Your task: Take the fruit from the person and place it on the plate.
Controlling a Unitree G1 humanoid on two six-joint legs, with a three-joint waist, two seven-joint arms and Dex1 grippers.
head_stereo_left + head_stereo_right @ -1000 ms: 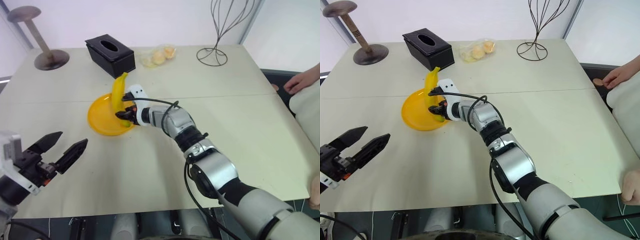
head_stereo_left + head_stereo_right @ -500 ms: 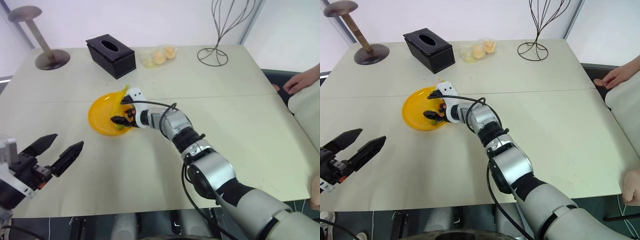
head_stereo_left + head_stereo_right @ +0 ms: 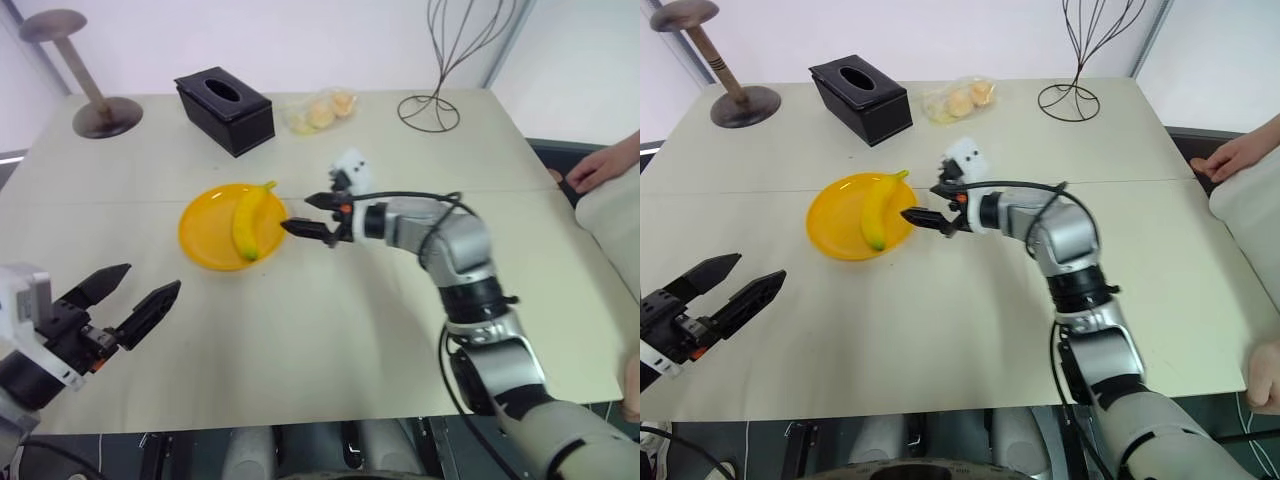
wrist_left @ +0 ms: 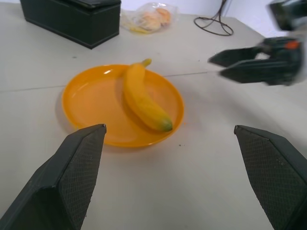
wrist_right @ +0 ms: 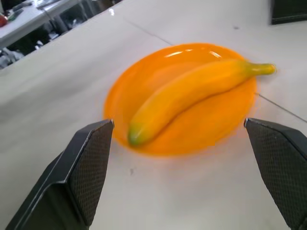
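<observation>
Banana point(image 3: 250, 219): curved, smooth yellow skin, green-tinged tip, lying across the plate point(image 3: 200, 240), a round, shallow, glossy orange plastic dish on the matte pale bench point(image 3: 330, 340). Placement appears complete. Right tool point(image 3: 309, 215): released, empty, just beside the plate. Left tool point(image 3: 126, 300): spread, empty, well apart.

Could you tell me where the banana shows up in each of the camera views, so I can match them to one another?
Left eye view: the banana lies on the yellow plate, left of centre.
Right eye view: left of centre, again on the plate, just left of the open right gripper.
Left wrist view: upper middle, lying across the plate.
Right wrist view: centre, lying across the plate.
Shared landmark: the plate under the banana.
</observation>
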